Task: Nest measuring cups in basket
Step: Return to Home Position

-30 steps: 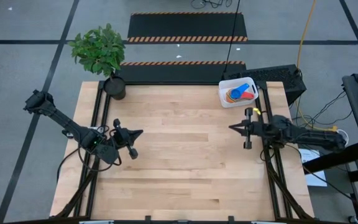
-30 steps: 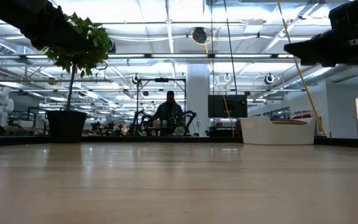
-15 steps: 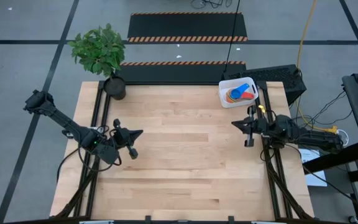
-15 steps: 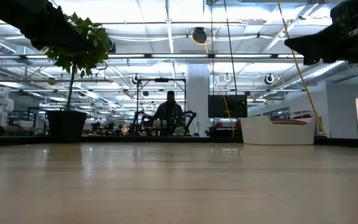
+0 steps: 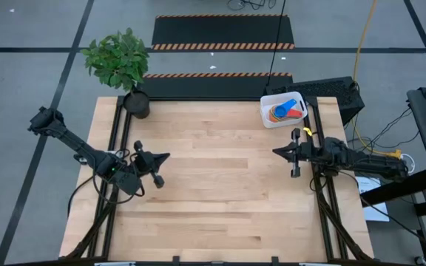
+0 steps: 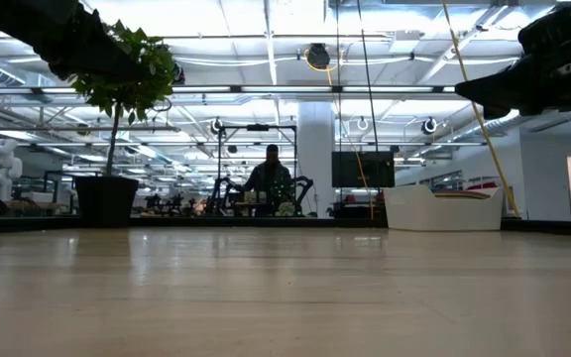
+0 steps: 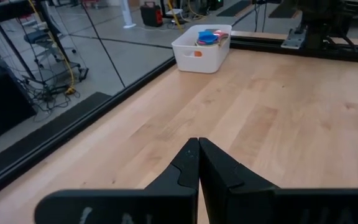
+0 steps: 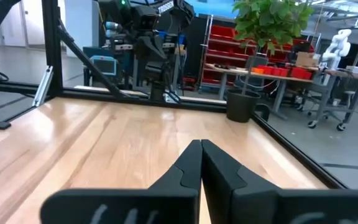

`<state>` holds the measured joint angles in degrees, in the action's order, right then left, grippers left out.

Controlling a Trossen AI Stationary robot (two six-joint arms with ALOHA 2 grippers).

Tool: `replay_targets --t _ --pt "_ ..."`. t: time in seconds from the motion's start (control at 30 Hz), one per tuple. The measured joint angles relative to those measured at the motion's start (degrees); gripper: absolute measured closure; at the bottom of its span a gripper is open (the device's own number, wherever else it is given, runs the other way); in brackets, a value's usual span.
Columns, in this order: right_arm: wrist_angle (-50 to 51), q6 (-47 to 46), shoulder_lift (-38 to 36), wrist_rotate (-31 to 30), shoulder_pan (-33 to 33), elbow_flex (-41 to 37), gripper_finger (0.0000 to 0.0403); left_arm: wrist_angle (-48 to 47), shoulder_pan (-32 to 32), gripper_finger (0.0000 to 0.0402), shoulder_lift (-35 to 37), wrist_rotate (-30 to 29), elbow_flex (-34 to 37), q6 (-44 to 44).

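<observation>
The white basket (image 5: 283,109) stands at the table's far right corner, and also shows in the low view (image 6: 442,208) and the left wrist view (image 7: 201,48). The measuring cups (image 5: 285,109) lie stacked inside it; blue, red and orange ones show (image 7: 210,37). My left gripper (image 5: 167,157) hovers shut over the table's left side, pointing right (image 7: 198,144). My right gripper (image 5: 274,152) hovers shut over the right side, just in front of the basket, pointing left (image 8: 201,144). Neither holds anything.
A dark round plant pot (image 5: 136,103) with a leafy plant stands at the far left corner (image 6: 105,201). The wooden table top (image 5: 213,192) lies bare between the arms. A person sits at a bench far behind the table (image 6: 271,178).
My right gripper shifted a little toward the table's far edge and then came back to where it was, staying shut. The basket and cups have not moved.
</observation>
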<state>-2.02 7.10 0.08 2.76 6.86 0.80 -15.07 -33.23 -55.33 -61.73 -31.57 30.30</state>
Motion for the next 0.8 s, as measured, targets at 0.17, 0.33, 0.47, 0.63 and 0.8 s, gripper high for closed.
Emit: replay_targets --t 0.17,0.33,0.47,0.63,0.8 --pt "0.37 -1.47 0.02 -0.17 -0.03 0.0 0.0403 -0.02 0.43 0.0396 0.0 -0.34 0.01 -0.85" --pt "0.57 -1.91 0.07 -0.19 -1.5 0.0 0.0403 -0.04 1.6 0.0396 0.0 -0.38 0.02 -1.11" --pt "0.86 -1.91 0.07 -1.37 -2.93 0.0 0.0403 -0.04 2.45 0.0396 0.0 -0.38 -0.01 -1.04" --pt "1.0 -1.21 0.14 -2.33 -4.01 0.0 0.0403 -0.04 2.51 0.0396 0.0 0.05 -0.01 -1.03" --pt "1.0 -1.8 0.96 -2.35 -4.34 0.0 0.0403 3.63 1.12 0.0396 0.04 -1.0 2.13 -4.08"
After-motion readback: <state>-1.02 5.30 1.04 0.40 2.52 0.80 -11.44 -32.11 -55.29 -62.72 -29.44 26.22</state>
